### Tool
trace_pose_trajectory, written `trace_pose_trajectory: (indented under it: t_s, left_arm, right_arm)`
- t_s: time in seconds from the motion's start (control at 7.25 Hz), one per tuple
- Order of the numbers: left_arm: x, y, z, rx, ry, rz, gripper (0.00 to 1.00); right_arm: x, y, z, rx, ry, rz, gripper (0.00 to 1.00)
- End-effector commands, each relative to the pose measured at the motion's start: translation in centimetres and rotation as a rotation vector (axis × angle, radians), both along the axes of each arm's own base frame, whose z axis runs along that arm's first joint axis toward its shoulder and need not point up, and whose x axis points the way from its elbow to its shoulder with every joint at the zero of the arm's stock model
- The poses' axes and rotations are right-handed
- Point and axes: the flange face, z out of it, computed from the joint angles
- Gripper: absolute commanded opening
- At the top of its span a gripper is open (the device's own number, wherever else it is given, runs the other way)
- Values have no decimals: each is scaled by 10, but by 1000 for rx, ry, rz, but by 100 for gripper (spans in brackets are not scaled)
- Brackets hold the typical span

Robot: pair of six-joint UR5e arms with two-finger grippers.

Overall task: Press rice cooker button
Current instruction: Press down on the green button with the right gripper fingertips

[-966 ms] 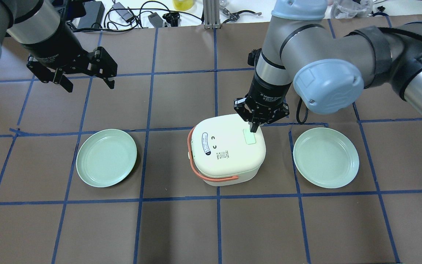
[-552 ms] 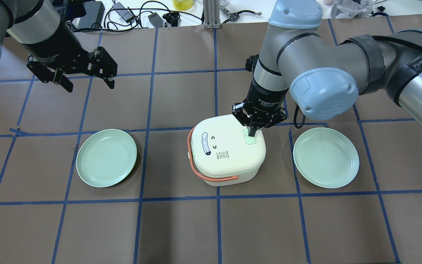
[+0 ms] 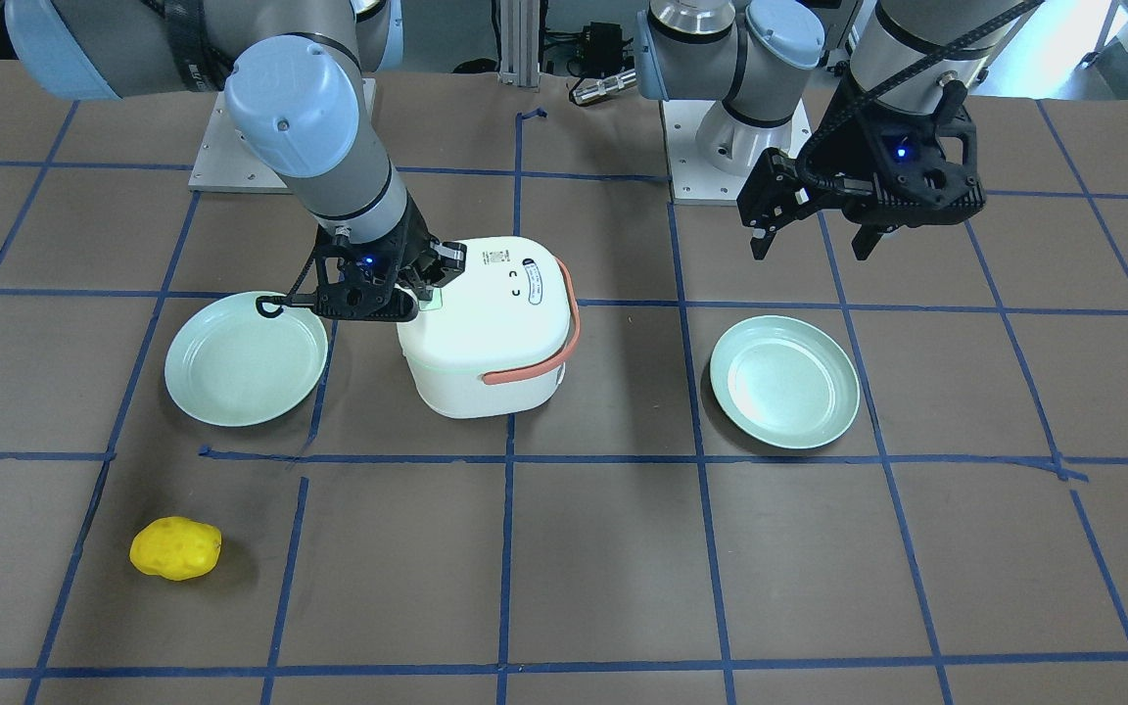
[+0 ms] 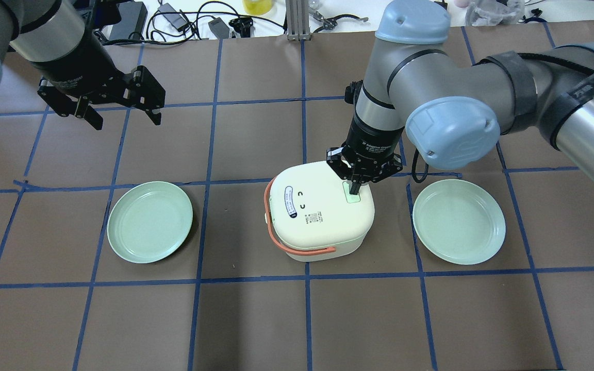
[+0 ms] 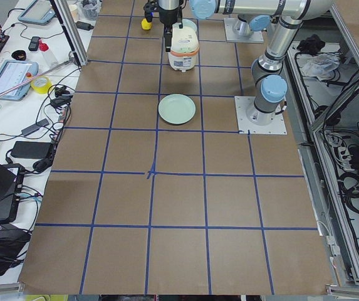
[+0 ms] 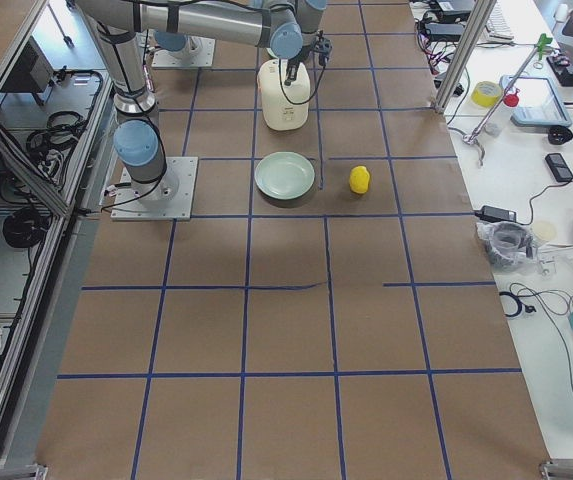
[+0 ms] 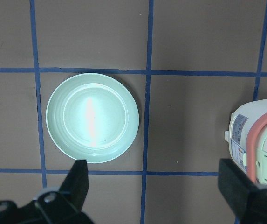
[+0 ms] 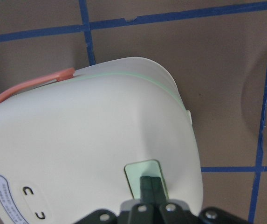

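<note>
A white rice cooker [image 4: 317,211] with an orange handle [image 4: 297,251] stands mid-table; it also shows in the front view [image 3: 486,333]. Its pale green button [image 4: 352,196] lies on the lid's right side. My right gripper [image 4: 355,186] is shut, its joined fingertips pointing down onto the button. In the right wrist view the shut fingers [image 8: 152,189] rest on the green button [image 8: 140,175]. My left gripper [image 4: 121,119] is open and empty, high over the table at the far left, apart from the cooker.
Two pale green plates lie either side of the cooker, one left [image 4: 150,221] and one right [image 4: 458,221]. A yellow lumpy object [image 3: 175,548] lies on the operators' side. Cables and adapters [image 4: 183,20] sit beyond the far edge.
My right gripper has shifted slightly left and down, from the button's far edge onto the button. The left arm has not moved.
</note>
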Motion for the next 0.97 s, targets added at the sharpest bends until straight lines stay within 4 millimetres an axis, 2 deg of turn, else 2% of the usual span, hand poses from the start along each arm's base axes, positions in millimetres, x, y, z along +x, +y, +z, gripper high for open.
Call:
trace_pose_trajectory:
  t_s: [0.0,0.14,0.41,0.55,0.69,0.83]
  left_arm:
    - [0,0,0,0,0,1,100]
    - [0,0,0,0,0,0,100]
    - [0,0,0,0,0,0,100]
    - [0,0,0,0,0,0,100]
    - [0,0,0,0,0,0,100]
    - [0,0,0,0,0,1,100]
  right_arm:
    - [0,-1,-2,4,2,0,0]
    - [0,-1,-2,3,2,-1,0]
    - [0,-4,19,-27,3,-61,0]
    - [1,-5,34,-42,8,-115,49]
    - [1,-5,59,-83,6,-174,80]
    - [1,-11,83,-114,5,-257,100]
